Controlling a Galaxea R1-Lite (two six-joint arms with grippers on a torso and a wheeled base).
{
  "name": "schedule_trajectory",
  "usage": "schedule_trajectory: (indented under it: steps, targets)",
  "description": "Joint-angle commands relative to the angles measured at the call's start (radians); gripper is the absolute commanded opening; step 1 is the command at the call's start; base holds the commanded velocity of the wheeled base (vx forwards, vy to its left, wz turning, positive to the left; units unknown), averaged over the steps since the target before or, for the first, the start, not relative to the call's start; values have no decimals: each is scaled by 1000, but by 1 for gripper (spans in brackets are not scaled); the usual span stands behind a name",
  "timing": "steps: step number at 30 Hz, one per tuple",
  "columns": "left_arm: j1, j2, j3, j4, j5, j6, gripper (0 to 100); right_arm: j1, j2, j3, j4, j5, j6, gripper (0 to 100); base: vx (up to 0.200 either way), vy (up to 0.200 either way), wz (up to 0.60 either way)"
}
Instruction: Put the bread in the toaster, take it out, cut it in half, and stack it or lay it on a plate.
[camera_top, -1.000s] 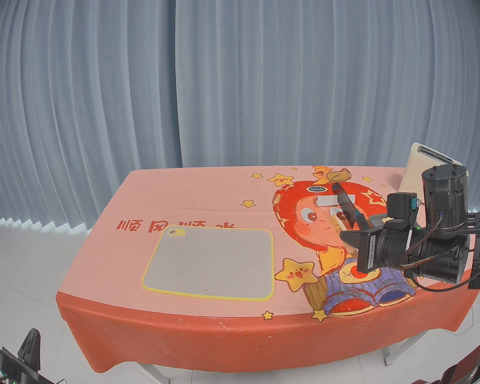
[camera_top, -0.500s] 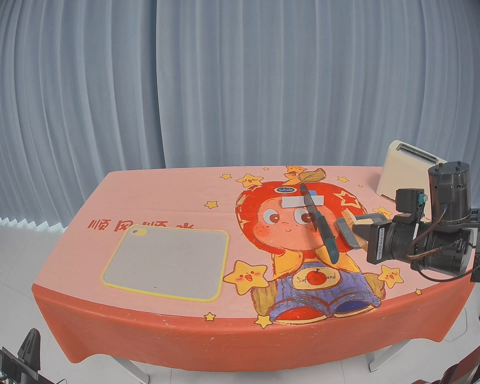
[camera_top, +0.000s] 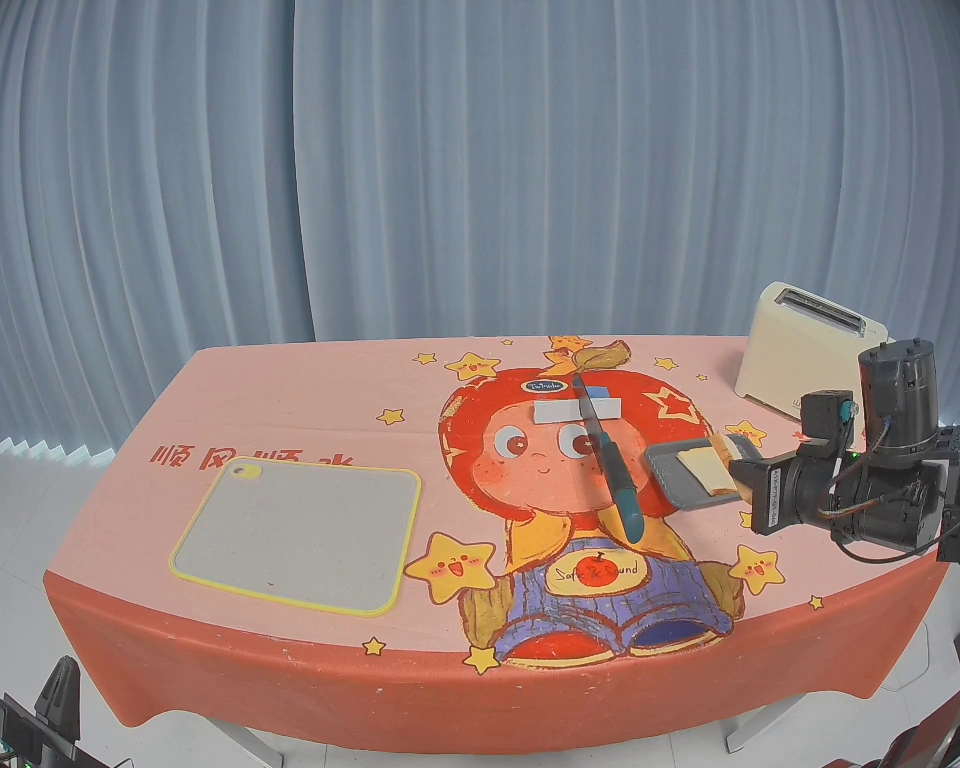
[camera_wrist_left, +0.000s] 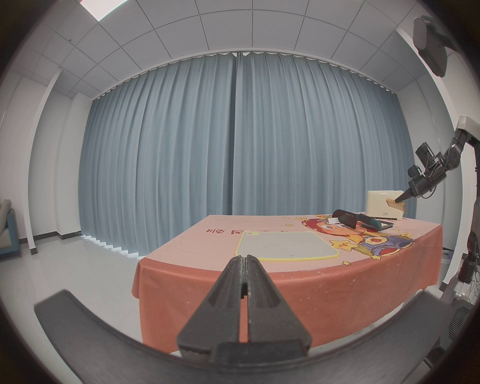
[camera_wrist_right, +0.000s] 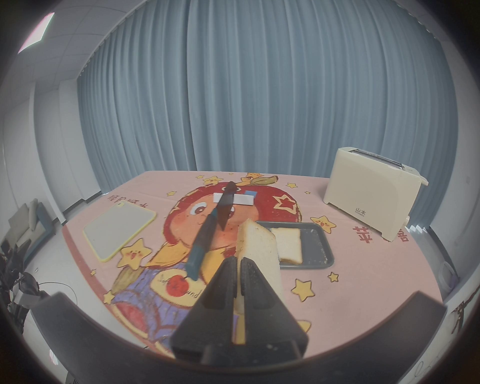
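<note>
Right tool holds bread slice upright over table.

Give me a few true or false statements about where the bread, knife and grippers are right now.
1. The right gripper is clamped on a bread slice. True.
2. The knife lies on the cutting board. False: it lies on the tablecloth beside the tray, apart from the cutting board.
3. A second slice lies in the tray. True.
4. The left gripper is open. False: it is shut, holding nothing.
</note>
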Motion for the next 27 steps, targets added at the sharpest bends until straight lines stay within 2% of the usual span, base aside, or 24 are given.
schedule_trajectory:
  steps: [1,6,16,27]
  targets:
    - [0,-16,18,0,0,0,0,-13,9,10,-1,0,0,0,200,0,0]
    - [0,-16,18,0,-1,0,0,-45,29,10,-1,0,-12,0,200,0,0]
    - [0,-16,18,0,-1,0,0,-76,88,12,-1,2,-35,0,0,0,0]
    - [0,-16,18,0,-1,0,0,-91,158,12,-12,-1,-38,0,0,0,0]
